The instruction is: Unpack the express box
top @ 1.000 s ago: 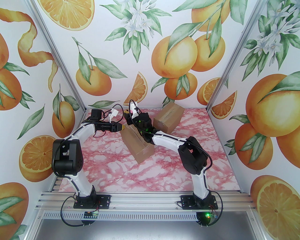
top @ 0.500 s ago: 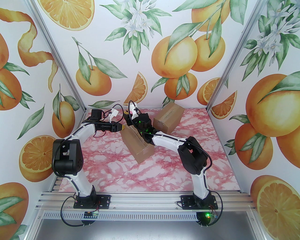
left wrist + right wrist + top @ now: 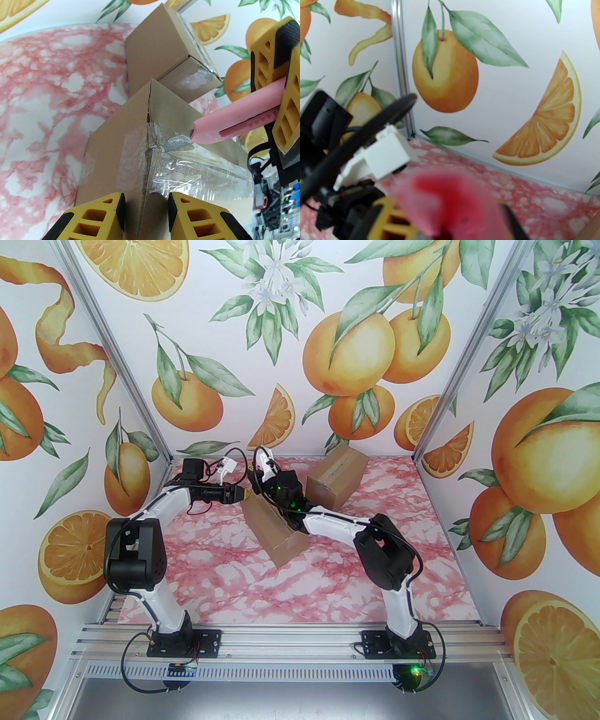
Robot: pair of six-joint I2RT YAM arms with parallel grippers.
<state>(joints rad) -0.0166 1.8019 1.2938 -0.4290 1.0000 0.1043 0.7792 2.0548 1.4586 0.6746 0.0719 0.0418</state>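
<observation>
The express box (image 3: 281, 540) is a brown carton sealed with clear tape, lying at an angle mid-table. My left gripper (image 3: 244, 495) holds its far end. In the left wrist view its yellow fingers (image 3: 117, 211) pinch the box's (image 3: 117, 150) taped edge from both sides. My right gripper (image 3: 279, 84) is shut on a pink utility knife (image 3: 234, 126). The knife's blade (image 3: 173, 143) touches the tape at the top edge of the box end. In the right wrist view the knife (image 3: 445, 199) is a pink blur between the fingers.
A second taped brown carton (image 3: 335, 479) stands behind the first, near the back wall, and also appears in the left wrist view (image 3: 152, 51). The pink marble tabletop (image 3: 281, 596) lies bare in front of the box. Orange-print walls close three sides.
My right arm has shifted slightly left and down with the knife. The left arm and both cartons have stayed where they were.
</observation>
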